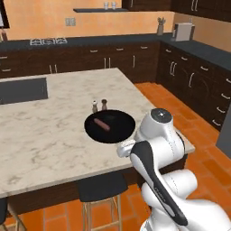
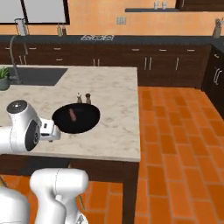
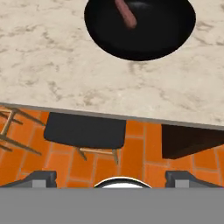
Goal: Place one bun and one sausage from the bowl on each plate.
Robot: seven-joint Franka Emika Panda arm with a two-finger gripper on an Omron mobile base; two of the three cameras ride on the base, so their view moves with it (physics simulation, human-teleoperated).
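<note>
Gripper (image 3: 111, 175): bottom of hand view, jaws fully apart, holding nothing, over the stool (image 3: 85, 131) and floor, short of counter edge (image 3: 109, 113).

Risk 1: approach from this high pos. could clip the near rim of the bowl (image 3: 144, 43) and shove it. Cause: hand sits off the counter, bowl close to edge.

Risk 2: sausage (image 3: 125, 12), top of hand view, is slim and rounded, on glossy black; likely to roll if pinched off-ctr.

Sausage reddish-brown, lying angled in bowl. Salt/pepper shakers (image 1: 99, 105) just behind bowl, ctr of left base view.
</note>
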